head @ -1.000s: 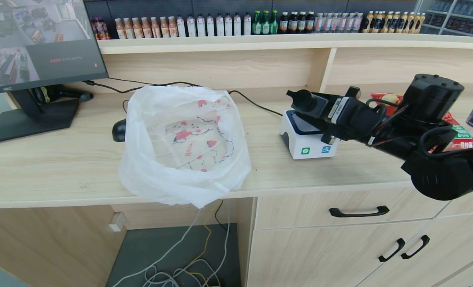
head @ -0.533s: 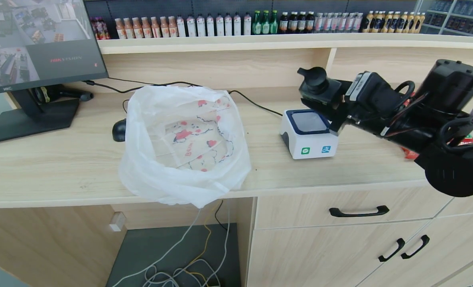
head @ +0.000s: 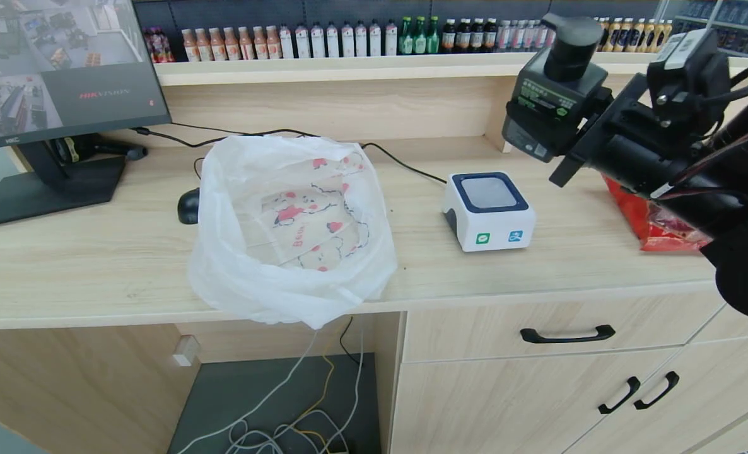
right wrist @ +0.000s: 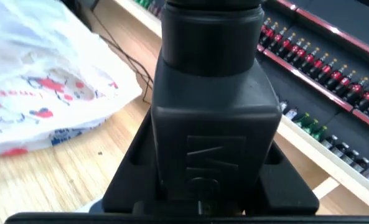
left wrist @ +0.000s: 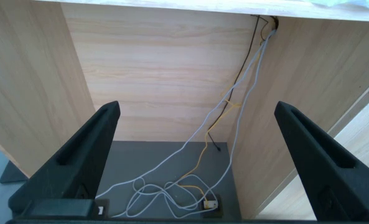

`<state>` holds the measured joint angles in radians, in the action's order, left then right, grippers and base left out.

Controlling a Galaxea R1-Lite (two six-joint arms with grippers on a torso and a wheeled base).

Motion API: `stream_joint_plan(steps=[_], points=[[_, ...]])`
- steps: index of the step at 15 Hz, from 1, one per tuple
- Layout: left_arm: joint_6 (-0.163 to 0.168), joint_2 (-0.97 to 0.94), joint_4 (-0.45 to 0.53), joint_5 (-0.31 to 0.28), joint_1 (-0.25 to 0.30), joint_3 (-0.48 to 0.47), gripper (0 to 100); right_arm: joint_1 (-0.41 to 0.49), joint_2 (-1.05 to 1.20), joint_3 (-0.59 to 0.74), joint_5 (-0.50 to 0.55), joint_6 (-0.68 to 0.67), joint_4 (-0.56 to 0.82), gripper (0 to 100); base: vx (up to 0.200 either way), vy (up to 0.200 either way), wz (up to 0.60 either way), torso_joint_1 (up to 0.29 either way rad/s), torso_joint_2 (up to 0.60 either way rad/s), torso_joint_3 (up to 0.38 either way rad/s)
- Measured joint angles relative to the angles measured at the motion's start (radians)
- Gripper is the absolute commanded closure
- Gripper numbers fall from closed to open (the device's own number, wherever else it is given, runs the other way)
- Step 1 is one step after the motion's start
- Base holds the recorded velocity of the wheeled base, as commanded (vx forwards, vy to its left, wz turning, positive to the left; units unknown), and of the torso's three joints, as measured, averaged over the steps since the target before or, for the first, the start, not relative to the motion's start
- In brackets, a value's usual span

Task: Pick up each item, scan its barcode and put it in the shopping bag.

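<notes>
Above counter (head: 96,252), bottle (head: 554,94) within right tool (head: 585,135)

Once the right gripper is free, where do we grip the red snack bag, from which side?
The red snack bag lies on the counter, right of the scanner, partly hidden by the right arm. Probably come from above and pinch the crinkled edge nearest the scanner: soft flat film offers no side to grasp. The right gripper holds the black bottle now.

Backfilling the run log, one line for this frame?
right gripper: shut on black bottle, raised near scanner | left gripper: open, facing space under counter | shopping bag: open on counter
</notes>
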<state>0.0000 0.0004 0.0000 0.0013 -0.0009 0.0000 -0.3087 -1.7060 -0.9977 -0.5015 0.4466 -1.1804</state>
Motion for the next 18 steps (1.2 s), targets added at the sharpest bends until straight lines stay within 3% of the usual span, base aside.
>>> stream_joint_plan(steps=[2,5,8,13,16,18], points=[[0.0,0.0,0.001,0.0,0.0,0.0,0,-0.014,0.007,0.061,0.053,-0.1,-0.115,100,0.0,0.0,0.0,0.0,0.0,0.0],[0.0,0.0,0.0,0.0,0.0,0.0,0,-0.063,0.01,0.173,0.226,-0.235,-0.282,100,0.0,0.0,0.0,0.0,0.0,0.0],[-0.001,0.0,0.001,0.0,0.0,0.0,0,-0.139,0.011,0.208,0.412,-0.281,-0.301,100,0.0,0.0,0.0,0.0,0.0,0.0],[-0.001,0.0,0.001,0.0,0.0,0.0,0,-0.35,0.006,0.223,0.747,-0.337,-0.333,100,0.0,0.0,0.0,0.0,0.0,0.0],[-0.002,0.0,0.001,0.0,0.0,0.0,0,-0.397,-0.003,0.213,0.765,-0.341,-0.345,100,0.0,0.0,0.0,0.0,0.0,0.0],[-0.004,0.0,0.001,0.0,0.001,0.0,0,-0.402,-0.017,0.2,0.765,-0.343,-0.354,100,0.0,0.2,0.0,0.002,0.0,0.0]])
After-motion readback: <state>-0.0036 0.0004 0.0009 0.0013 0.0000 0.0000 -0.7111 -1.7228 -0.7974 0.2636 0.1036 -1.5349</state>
